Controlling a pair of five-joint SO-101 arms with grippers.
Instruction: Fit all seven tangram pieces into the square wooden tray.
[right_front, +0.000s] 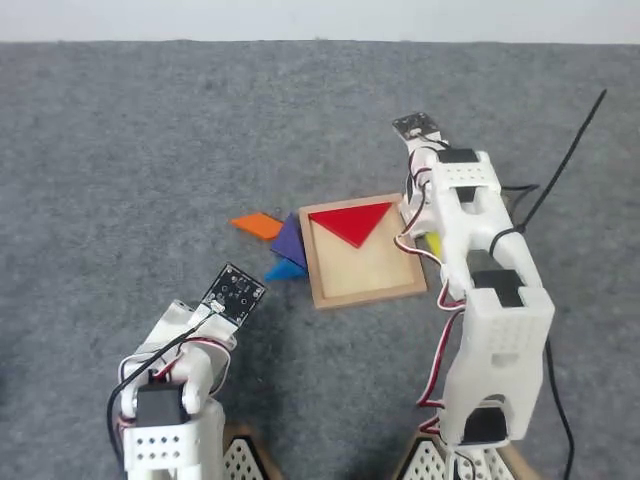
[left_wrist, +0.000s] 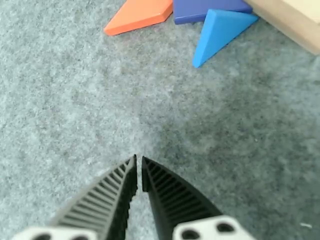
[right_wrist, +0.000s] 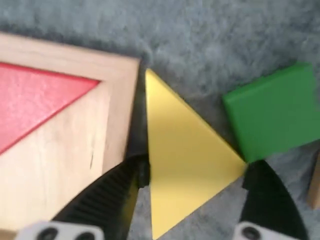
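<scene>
Tray: the square wooden tray (right_front: 365, 287) lies on the grey carpeted table (right_front: 140, 150), near the middle of the high view, between the two arms.
Red piece: a large red triangle (right_front: 350, 221) sits inside the tray, with its long edge along the far rim and its point towards the tray's centre.
Pieces on the left: an orange flat parallelogram (right_front: 258, 225), a dark purple triangle (right_front: 290, 238) and a small blue triangle (right_front: 285, 269) lie bunched on the carpet. The purple and blue ones are right against the tray's outer edge.
Yellow piece: a yellow triangle (right_wrist: 185, 165) lies on the carpet on the tray's other side, one edge just beside the rim.
Green piece: a green square block (right_wrist: 275, 115) rests just beside the yellow triangle, away from the tray.
Right gripper (right_wrist: 192, 172): its jaws are spread wide, one finger on each side of the yellow triangle and close against it. Whether they pinch it cannot be told.
Left gripper (left_wrist: 139, 165): it is over bare carpet, well short of the blue triangle. Its toothed fingers (left_wrist: 112, 195) are almost together, with a thin slit between them and nothing held.
</scene>
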